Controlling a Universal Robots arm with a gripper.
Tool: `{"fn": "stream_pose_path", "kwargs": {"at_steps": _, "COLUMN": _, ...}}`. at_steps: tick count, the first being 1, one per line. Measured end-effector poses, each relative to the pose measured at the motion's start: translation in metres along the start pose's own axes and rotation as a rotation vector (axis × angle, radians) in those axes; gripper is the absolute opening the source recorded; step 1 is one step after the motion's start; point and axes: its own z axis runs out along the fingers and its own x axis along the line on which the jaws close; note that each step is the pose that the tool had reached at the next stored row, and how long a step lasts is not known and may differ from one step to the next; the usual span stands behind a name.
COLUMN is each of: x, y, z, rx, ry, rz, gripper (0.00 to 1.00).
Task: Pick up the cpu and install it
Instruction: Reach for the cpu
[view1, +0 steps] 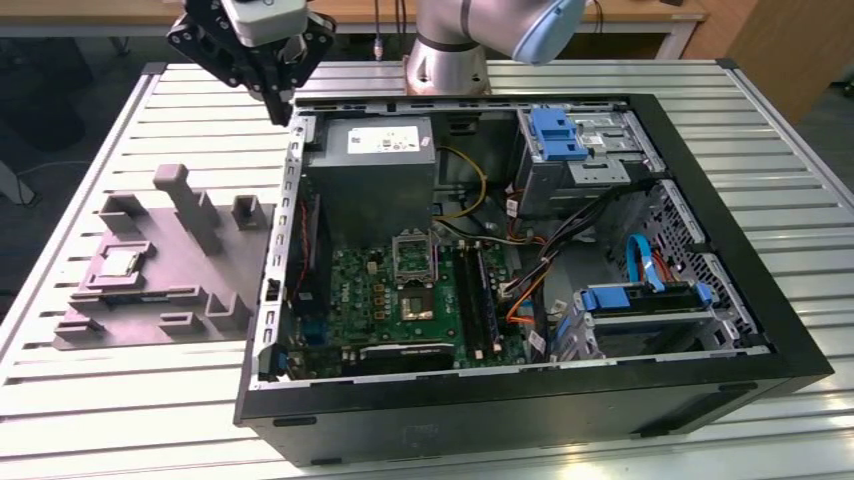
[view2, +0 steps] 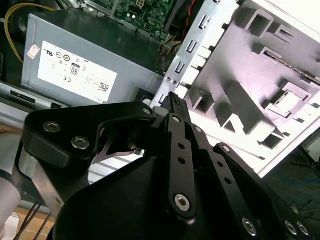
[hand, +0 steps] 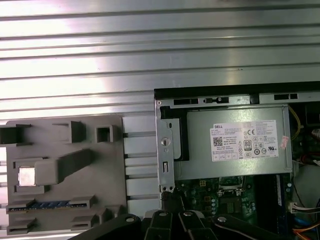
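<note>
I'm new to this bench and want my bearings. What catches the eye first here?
The open computer case dominates the table. The black pincer, shut and empty, hangs above the case's corner at the exterior view's left. The small cpu sits in the grey fixture beside the case.

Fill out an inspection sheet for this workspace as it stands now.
Surface: slatted metal table bearing an open computer case and a grey fixture tray.
Job's things: cpu lying in a tray recess, apart from the gripper.
Clutter: nothing seen.
Grippers: gripper, fingers shut, holding nothing, above the case's corner near the power supply.
Cables: yellow cable and blue cable inside the case.
Surroundings: wooden furniture behind the table.
</note>
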Motion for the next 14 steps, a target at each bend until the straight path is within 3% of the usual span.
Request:
{"fn": "stream_pose_path", "kwargs": {"at_steps": 4, "x": 0.0084, "y": -0.0006, "z": -0.0001, "rx": 0.0000, "ry": 0.0000, "rz": 0.000, "gripper": 0.11}}
{"fn": "stream_pose_path", "kwargs": {"at_steps": 14, "x": 0.0182, "y": -0.0014, "z": 0.0001, "rx": 0.0000, "ry": 0.0003, "rz": 0.000, "gripper": 0.11}}
